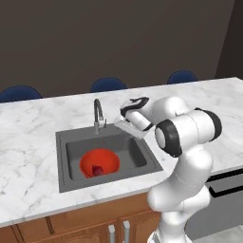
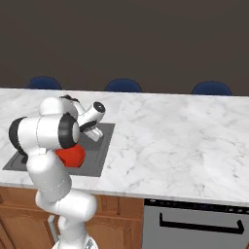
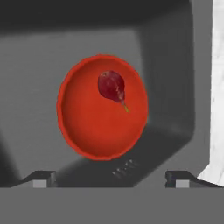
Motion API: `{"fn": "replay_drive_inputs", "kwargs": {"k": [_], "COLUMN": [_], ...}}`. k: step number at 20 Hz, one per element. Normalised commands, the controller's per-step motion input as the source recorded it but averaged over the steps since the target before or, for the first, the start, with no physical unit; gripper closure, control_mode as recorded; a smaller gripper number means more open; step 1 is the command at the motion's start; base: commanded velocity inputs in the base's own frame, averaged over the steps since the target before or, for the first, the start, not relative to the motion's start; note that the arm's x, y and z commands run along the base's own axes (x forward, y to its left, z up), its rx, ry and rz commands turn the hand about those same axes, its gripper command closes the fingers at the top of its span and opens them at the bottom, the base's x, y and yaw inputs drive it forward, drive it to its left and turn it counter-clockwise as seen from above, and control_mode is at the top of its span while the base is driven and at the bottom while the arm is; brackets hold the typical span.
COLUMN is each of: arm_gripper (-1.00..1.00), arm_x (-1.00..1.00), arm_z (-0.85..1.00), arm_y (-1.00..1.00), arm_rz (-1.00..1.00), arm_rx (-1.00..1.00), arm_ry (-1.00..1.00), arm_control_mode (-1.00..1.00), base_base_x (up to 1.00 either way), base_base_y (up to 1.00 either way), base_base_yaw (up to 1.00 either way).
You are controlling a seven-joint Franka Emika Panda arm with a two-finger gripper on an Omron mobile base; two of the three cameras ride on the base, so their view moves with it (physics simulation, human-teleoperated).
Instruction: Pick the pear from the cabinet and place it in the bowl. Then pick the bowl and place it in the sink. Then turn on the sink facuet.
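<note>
The red bowl (image 1: 105, 158) (image 2: 74, 156) (image 3: 87, 131) lies on the floor of the dark grey sink (image 1: 137, 153) (image 2: 99, 151) (image 3: 166, 65). Inside it rests the small dark red pear (image 1: 97, 170) (image 3: 112, 85), stem showing. My gripper (image 1: 122, 124) (image 2: 94, 133) (image 3: 111, 179) hangs above the basin's right side, looking down at the bowl. It is open, its fingertips (image 3: 41, 178) far apart with nothing between them. The grey gooseneck sink facuet (image 1: 98, 114) stands at the basin's back rim, just left of my hand. The cabinet is below the counter.
White marble counter (image 1: 28, 128) (image 2: 170, 136) surrounds the sink. Blue chair backs (image 1: 108, 84) (image 2: 124, 85) line its far side. Below the front edge are brown wood doors (image 1: 90, 228) and a grey dishwasher front (image 2: 199, 223).
</note>
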Motion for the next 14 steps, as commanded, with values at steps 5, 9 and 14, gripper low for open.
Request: {"fn": "replay_drive_inputs", "kwargs": {"k": [5,9,14], "arm_gripper": [-1.00,-1.00,-1.00], "arm_x": [-0.48,-0.03,-0.02], "arm_z": [0.30,0.44,0.83], "arm_y": [0.15,0.02,0.00], "arm_rz": [-0.03,-0.18,-0.38], "arm_rx": [0.15,0.13,0.37], "arm_ry": [0.21,0.12,0.08], "arm_control_mode": [-1.00,-1.00,-1.00], "base_base_x": [0.00,0.00,0.00], "base_base_y": [0.00,0.00,0.00], "base_base_yaw": [0.00,0.00,0.00]}}
